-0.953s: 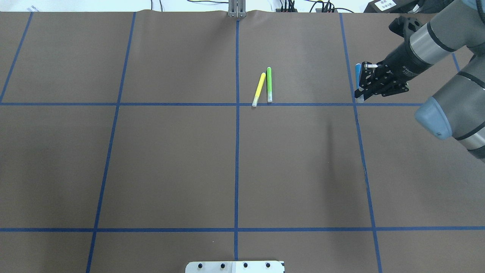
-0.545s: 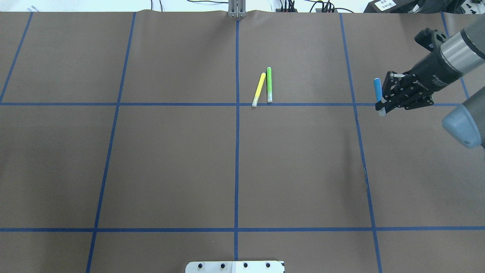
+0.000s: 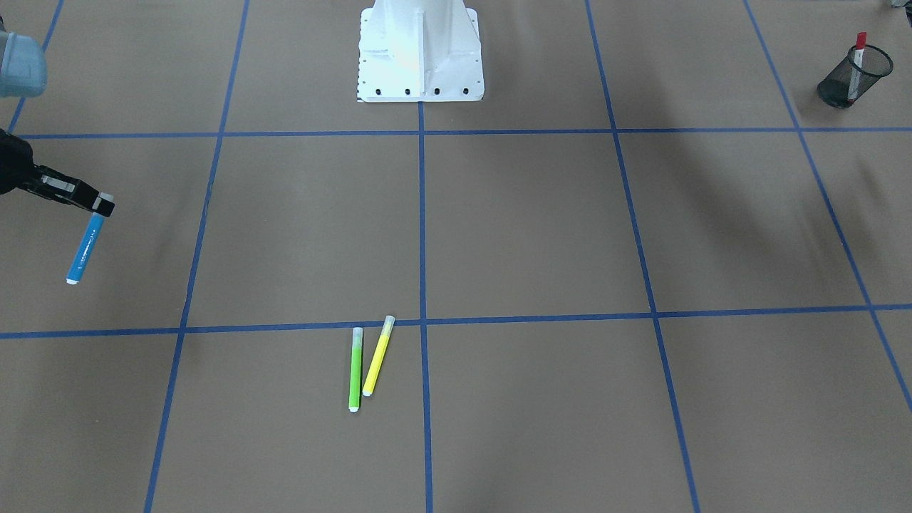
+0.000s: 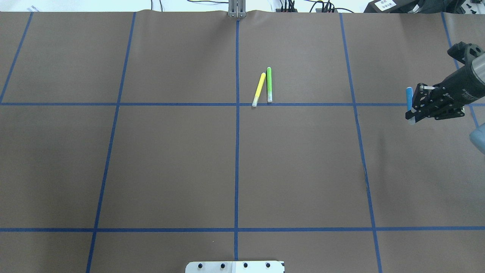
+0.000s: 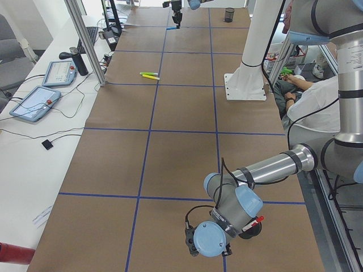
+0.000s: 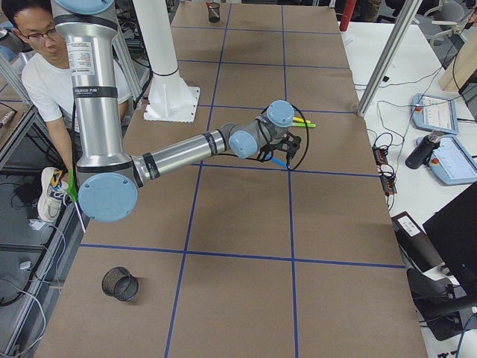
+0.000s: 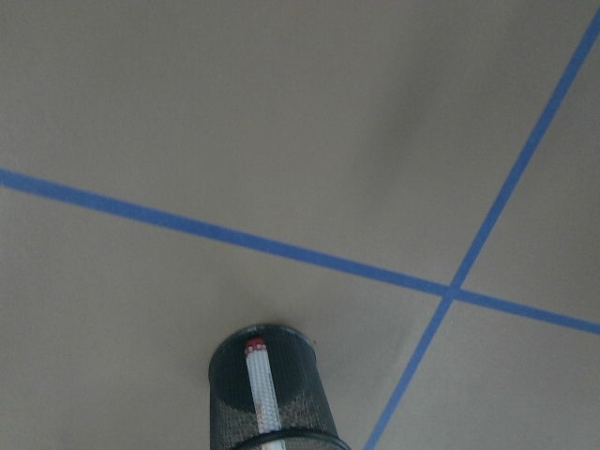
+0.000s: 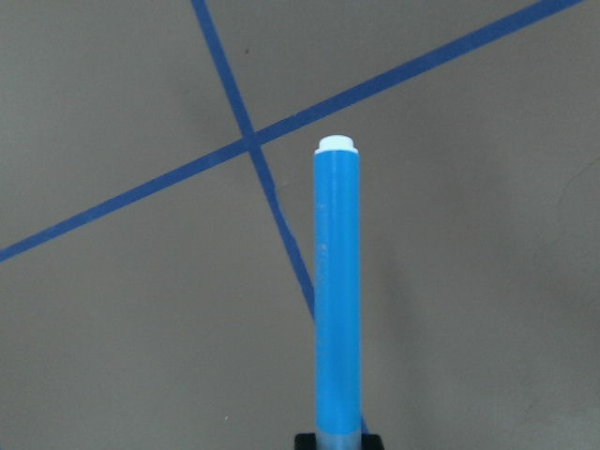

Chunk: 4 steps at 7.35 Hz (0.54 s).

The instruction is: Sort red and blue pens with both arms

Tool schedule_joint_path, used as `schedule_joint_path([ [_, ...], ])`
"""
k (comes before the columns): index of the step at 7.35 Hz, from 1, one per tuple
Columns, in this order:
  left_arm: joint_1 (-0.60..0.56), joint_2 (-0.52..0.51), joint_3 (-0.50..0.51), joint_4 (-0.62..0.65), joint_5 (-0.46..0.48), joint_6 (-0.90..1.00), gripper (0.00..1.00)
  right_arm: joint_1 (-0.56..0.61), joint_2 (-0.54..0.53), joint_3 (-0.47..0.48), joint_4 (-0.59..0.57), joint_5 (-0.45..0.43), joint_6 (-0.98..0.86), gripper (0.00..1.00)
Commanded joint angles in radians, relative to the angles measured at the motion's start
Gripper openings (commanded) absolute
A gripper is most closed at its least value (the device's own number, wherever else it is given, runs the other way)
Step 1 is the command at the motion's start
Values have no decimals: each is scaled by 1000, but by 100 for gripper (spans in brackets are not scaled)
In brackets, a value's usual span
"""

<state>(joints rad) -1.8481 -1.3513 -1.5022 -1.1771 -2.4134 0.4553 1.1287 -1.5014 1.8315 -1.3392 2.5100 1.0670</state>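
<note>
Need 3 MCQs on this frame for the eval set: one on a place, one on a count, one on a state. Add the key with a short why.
1. Where is the red pen?
A) lying on a tape line
B) standing in the black mesh cup
C) held in the air

2. How many markers lie flat on the table?
A) four
B) one
C) two

3. What state is the blue pen in?
A) gripped by the right gripper, off the table
B) lying flat
C) dropped in the cup

Key:
1 B: its red cap sticks out above the cup's rim in the front-facing view.
2 C: only the green marker and the yellow marker lie there, side by side.
3 A: the gripper is shut on one end and the pen hangs clear of the table.
</note>
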Motion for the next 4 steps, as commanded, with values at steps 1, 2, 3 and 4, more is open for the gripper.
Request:
schedule_joint_path([
  [1, 12, -11, 2, -282, 5, -178, 100, 57, -17, -71, -3, -75, -193, 0],
  [2, 21, -28, -4, -356, -3, -266, 100, 94, -20, -131, -3, -77, -303, 0],
  [3, 59, -72, -6, -398, -12, -356, 100, 126, -35, -168, -24, -80, -402, 0],
  [4, 73, -128, -6, -403, -71, -439, 100, 166, -36, -172, -137, -129, -567, 0],
])
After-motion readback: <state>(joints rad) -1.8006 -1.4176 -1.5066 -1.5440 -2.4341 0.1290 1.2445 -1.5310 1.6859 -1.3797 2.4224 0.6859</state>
